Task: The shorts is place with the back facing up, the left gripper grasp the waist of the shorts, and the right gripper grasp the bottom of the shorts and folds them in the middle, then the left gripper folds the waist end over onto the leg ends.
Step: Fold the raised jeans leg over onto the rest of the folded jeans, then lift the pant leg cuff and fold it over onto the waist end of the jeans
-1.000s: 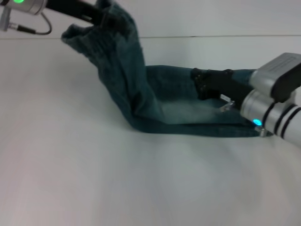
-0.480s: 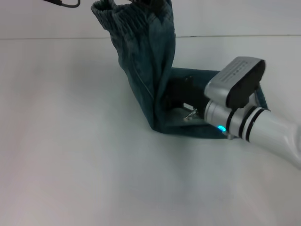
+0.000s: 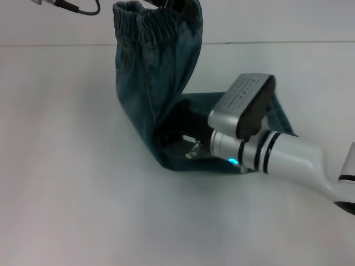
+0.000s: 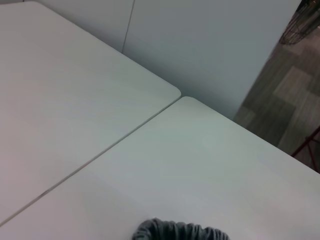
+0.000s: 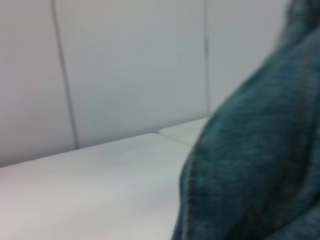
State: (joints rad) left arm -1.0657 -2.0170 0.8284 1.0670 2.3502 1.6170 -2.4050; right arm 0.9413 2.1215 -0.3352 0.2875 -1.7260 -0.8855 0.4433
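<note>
White table (image 3: pixel 66 183), shorts (image 3: pixel 158 83) (waist raised)

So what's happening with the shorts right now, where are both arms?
The left gripper, at the top edge of the head view, holds the waist end of the shorts lifted high off the white table, so the denim hangs as a tall upright flap. The leg half lies flat on the table. The right gripper reaches in low at the crease under the flap, over the flat part. The waist-over-legs fold is not yet laid down.
</note>
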